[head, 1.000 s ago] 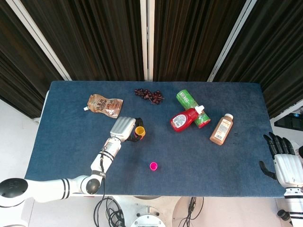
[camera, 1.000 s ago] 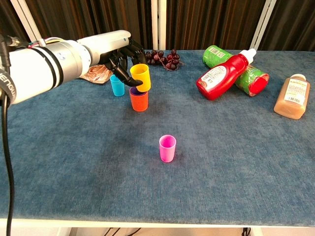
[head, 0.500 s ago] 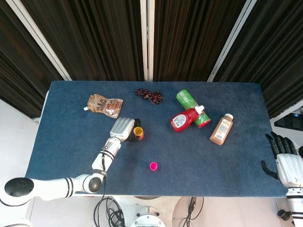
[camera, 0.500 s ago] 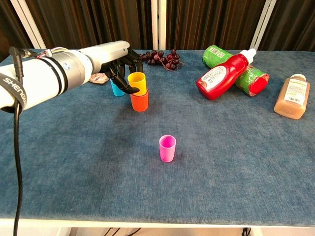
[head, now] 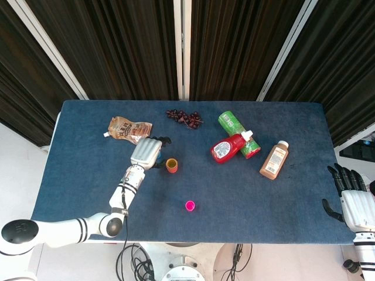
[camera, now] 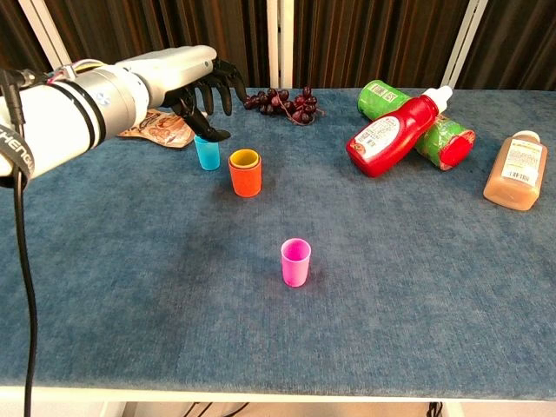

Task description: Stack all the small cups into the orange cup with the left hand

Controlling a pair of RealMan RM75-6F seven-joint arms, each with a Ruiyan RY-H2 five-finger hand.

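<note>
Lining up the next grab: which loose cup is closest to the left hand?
The blue cup, right under the left hand beside the orange cup. The pink cup stands alone, much nearer the front edge.

A desk [head: 293,216] covered in dark blue felt-like cloth fills the scene. Behind it hang dark, pleated curtains [head: 117,47] crossed by pale slanting frame bars [head: 182,47]. Pale floor [head: 17,170] shows beside the desk.

Even, bright overhead light; soft short shadows on the tabletop [camera: 130,287], sharp focus, mild glare on the white window frames [head: 181,47].
</note>
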